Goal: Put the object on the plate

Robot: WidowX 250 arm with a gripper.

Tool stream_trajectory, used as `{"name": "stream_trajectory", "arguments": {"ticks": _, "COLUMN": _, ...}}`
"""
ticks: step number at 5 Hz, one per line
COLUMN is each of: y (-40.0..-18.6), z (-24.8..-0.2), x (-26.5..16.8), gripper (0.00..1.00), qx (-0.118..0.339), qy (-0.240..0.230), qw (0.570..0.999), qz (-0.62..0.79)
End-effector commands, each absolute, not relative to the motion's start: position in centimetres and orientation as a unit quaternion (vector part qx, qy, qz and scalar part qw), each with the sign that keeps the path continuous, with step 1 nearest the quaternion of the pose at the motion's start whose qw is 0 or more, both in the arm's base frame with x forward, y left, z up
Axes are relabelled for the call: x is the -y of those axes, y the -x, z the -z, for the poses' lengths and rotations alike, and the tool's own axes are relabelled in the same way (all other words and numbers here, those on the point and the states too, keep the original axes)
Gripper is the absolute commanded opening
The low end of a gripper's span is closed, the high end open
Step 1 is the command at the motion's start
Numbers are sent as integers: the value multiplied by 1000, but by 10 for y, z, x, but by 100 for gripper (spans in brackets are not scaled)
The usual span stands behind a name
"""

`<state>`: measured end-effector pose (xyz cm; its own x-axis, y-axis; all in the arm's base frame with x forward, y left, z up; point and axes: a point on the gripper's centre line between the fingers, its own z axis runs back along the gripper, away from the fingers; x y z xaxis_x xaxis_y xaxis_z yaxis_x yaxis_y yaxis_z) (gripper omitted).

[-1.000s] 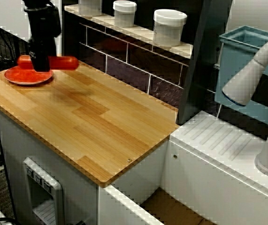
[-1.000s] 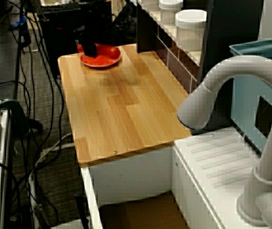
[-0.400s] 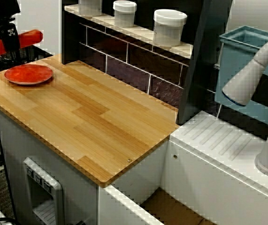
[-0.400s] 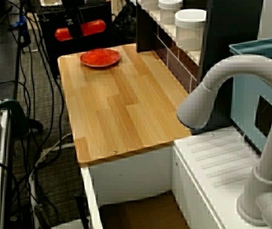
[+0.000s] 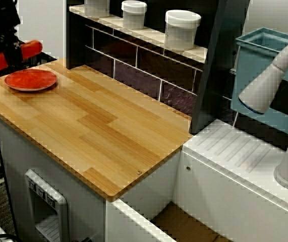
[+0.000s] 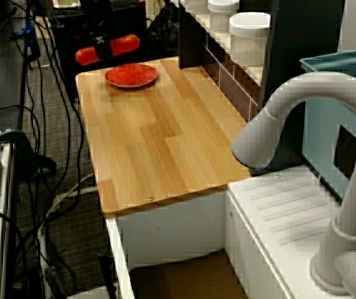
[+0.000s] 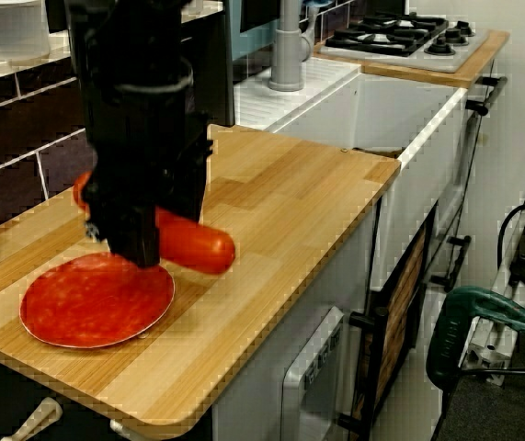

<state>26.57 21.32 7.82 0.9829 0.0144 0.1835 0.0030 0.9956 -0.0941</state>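
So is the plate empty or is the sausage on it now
Empty. The plate lies bare on the counter; the gripper holds the sausage in the air.

A wooden tabletop adjoins a white sink; a dark tiled backsplash carries white jars.

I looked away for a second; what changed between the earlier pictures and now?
The hand, shut on the glossy red-orange sausage-shaped object, carried it from above the flat round red plate toward the wooden counter's far end. Plate and counter stayed put.
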Motion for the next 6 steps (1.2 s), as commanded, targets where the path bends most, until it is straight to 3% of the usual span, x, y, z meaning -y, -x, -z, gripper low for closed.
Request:
{"name": "stream_trajectory", "arguments": {"ticks": 1, "y": -280, "z": -77, "x": -218, "gripper": 0, "qx": 104, "qy": 45, "qw": 992, "qz": -63}}
{"name": "stream_trajectory", "arguments": {"ticks": 4, "y": -294, "z": -66, "x": -216, "gripper": 0, "qx": 99, "qy": 23, "qw": 993, "qz": -55}}
{"name": "stream_trajectory", "arguments": {"ticks": 5, "y": -300, "z": -62, "x": -214, "gripper": 100, "qx": 87, "qy": 10, "qw": 995, "qz": -42}}
{"name": "stream_trajectory", "arguments": {"ticks": 6, "y": -301, "z": -64, "x": -214, "gripper": 100, "qx": 82, "qy": 5, "qw": 996, "qz": -30}}
